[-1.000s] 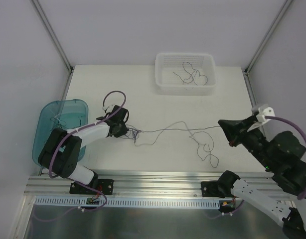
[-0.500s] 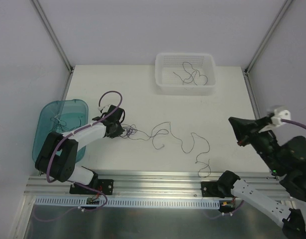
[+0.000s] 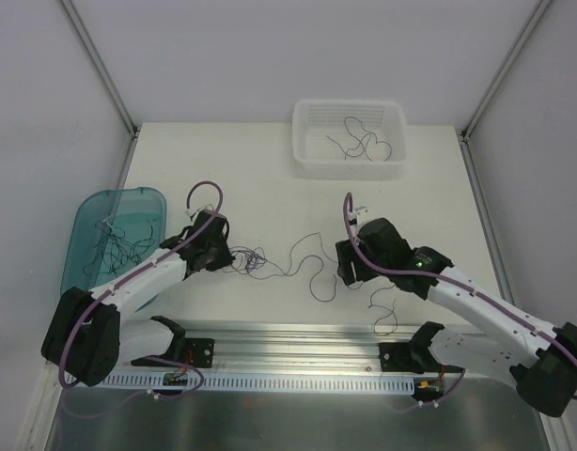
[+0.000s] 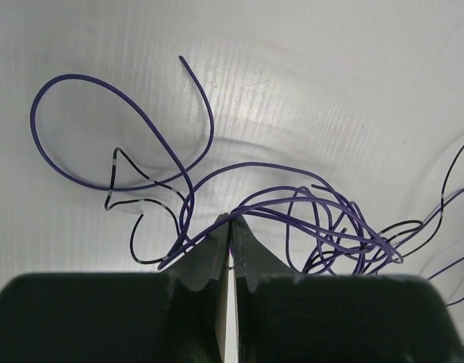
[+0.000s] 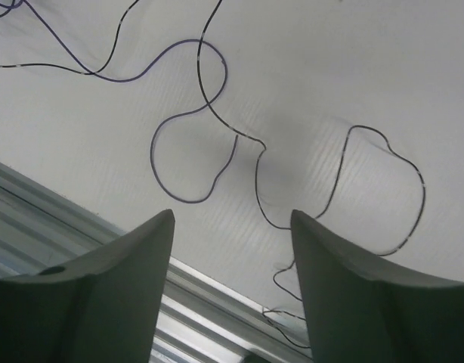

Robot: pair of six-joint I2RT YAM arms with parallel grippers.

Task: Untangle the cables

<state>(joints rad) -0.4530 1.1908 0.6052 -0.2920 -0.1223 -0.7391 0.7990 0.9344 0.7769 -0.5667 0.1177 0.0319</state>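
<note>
The cables are thin purple and black wires. A knotted clump lies left of the table's middle, and my left gripper is shut on its purple strands, pinched at the fingertips. From the clump a long loose strand curls rightwards towards the front rail. My right gripper hovers just above that strand. In the right wrist view it stands open with nothing between its fingers, and the strand's loop lies on the table beyond them.
A white mesh basket at the back holds a few wires. A teal bin at the left edge holds more wires. The aluminium rail runs along the table's front edge, with the strand's end lying near it.
My right arm swung in from the far right to the table's middle and its gripper opened. The once taut strand now lies slack and curled. The left gripper shifted slightly.
</note>
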